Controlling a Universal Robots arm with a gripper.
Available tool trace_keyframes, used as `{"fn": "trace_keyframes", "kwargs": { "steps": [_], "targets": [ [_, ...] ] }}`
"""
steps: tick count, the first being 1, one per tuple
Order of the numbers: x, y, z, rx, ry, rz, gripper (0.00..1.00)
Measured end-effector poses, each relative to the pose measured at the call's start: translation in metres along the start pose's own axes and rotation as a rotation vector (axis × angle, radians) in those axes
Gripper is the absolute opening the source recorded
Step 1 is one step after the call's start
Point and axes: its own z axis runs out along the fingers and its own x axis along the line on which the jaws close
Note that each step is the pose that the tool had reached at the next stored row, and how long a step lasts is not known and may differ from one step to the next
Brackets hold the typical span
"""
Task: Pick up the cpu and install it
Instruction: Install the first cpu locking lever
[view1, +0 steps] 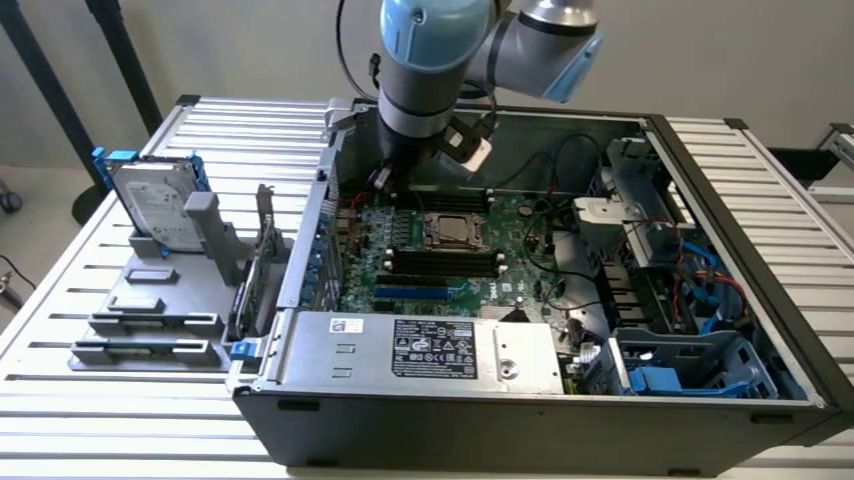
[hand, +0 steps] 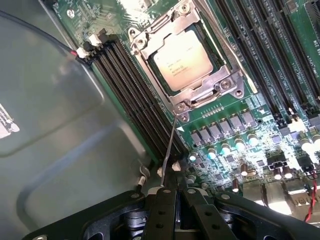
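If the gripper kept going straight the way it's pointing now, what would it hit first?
Likely the thin socket lever just ahead of the shut gripper, then the motherboard beneath it; depth is hard to judge.

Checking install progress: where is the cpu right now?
The cpu sits inside the metal socket frame on the motherboard, beside black memory slots, near the middle of the open case in the exterior view.
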Motion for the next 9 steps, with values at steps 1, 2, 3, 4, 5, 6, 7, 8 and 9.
{"fn": "trace_keyframes", "kwargs": {
  "steps": [1, 2, 3, 4, 5, 6, 7, 8, 9],
  "targets": [
    [0.0006, -0.0005, -0.0014, -0.0025, 0.002, 0.003, 0.11],
    [0.0011, -0.001, -0.003, -0.0053, 0.0041, 0.006, 0.11],
    [0.0017, -0.0013, -0.0043, -0.008, 0.0063, 0.01, 0.11],
    [0.0021, -0.0013, -0.005, -0.0104, 0.0081, 0.013, 0.11],
    [0.0024, -0.0011, -0.0053, -0.0123, 0.0098, 0.016, 0.11],
    [0.0028, -0.0007, -0.0055, -0.014, 0.0113, 0.019, 0.11],
    [0.0033, -0.0001, -0.0055, -0.0155, 0.0127, 0.02, 0.11],
    [0.0038, 0.0006, -0.0056, -0.0178, 0.0143, 0.021, 0.11],
    [0.0045, 0.0017, -0.0058, -0.0213, 0.0163, 0.02, 0.11]
  ]
}}
